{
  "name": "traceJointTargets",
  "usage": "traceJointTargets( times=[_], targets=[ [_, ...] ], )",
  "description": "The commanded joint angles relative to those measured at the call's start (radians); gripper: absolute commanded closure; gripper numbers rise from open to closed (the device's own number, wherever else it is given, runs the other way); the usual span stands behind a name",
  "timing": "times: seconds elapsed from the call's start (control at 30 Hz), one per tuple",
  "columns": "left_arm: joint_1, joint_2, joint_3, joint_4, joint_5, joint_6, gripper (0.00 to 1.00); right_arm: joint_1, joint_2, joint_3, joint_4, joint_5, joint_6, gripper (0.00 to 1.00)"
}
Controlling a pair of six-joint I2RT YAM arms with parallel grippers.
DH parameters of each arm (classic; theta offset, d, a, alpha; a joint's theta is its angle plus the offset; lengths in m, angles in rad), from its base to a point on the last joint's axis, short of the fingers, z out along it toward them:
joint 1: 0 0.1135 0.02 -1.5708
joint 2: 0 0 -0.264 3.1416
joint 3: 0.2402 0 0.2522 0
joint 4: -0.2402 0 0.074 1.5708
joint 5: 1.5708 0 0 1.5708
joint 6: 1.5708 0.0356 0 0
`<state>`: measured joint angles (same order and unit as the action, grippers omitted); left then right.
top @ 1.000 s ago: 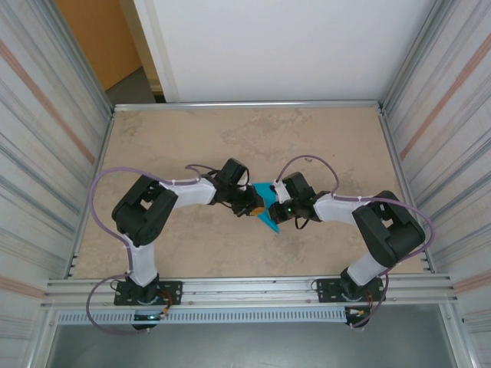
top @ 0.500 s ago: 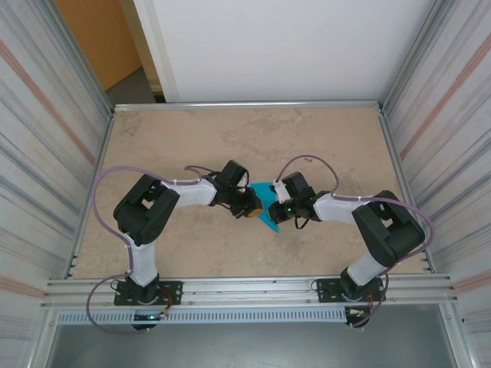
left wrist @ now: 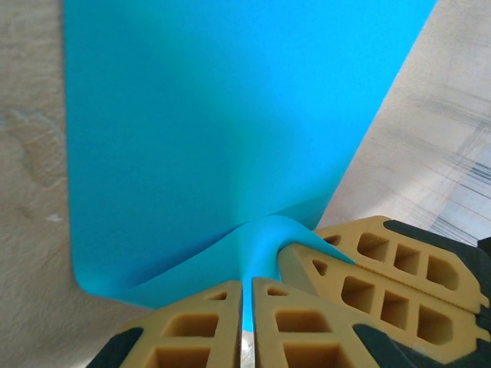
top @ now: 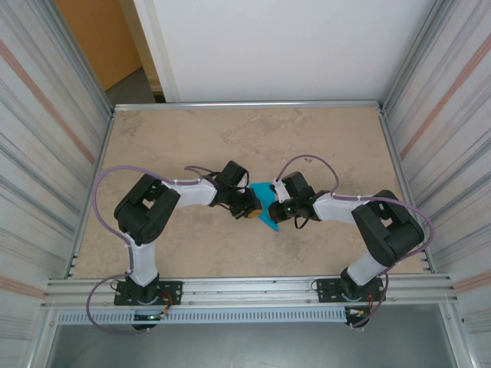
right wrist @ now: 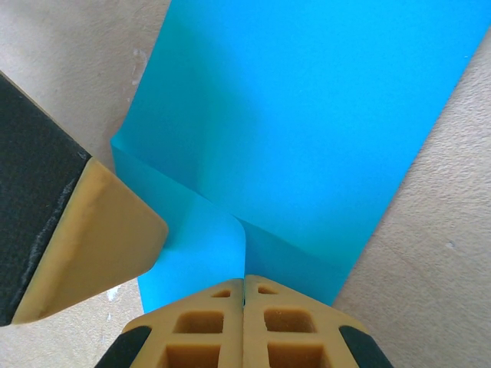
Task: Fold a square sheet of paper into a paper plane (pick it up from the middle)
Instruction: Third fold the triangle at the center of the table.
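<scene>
The turquoise square sheet of paper lies on the table's middle between both grippers. In the left wrist view the sheet rises into a ridge that runs into my left gripper, which is nearly shut on it with a thin strip of blue in the slit. In the right wrist view my right gripper is shut on a raised fold of the sheet. From above, the left gripper and right gripper face each other almost tip to tip. A paper plane is out of view; the sheet is bent, not dart-shaped.
The right gripper's fingers sit just beside my left jaws, and a left finger sits close to my right jaws. Beige tabletop stretches behind; metal walls close both sides, a rail the front.
</scene>
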<state>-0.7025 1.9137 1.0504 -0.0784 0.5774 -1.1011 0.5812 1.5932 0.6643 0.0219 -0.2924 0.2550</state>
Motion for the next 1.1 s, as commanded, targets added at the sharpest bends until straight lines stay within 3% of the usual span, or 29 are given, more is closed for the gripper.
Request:
traceJointTargets(
  times=[0.0,0.57,0.83,0.93,1.07],
  targets=[
    [-0.006,0.023,-0.01,-0.032,-0.013,0.001,0.89,0.002,0.029,0.01,-0.045,0.001,0.017,1.0],
    [-0.006,0.051,0.0,-0.047,-0.021,0.008,0.89,0.007,0.034,0.011,-0.046,-0.005,0.02,1.0],
    [-0.006,0.068,0.014,-0.132,-0.057,0.011,0.9,0.006,0.009,0.021,-0.059,-0.003,0.044,1.0],
    [-0.006,0.077,0.014,-0.154,-0.066,0.006,0.91,0.006,-0.022,0.027,-0.072,-0.002,0.064,0.96],
    [-0.006,0.084,0.017,-0.184,-0.081,0.006,0.92,-0.007,-0.071,0.038,-0.102,0.011,0.108,0.81]
  ],
)
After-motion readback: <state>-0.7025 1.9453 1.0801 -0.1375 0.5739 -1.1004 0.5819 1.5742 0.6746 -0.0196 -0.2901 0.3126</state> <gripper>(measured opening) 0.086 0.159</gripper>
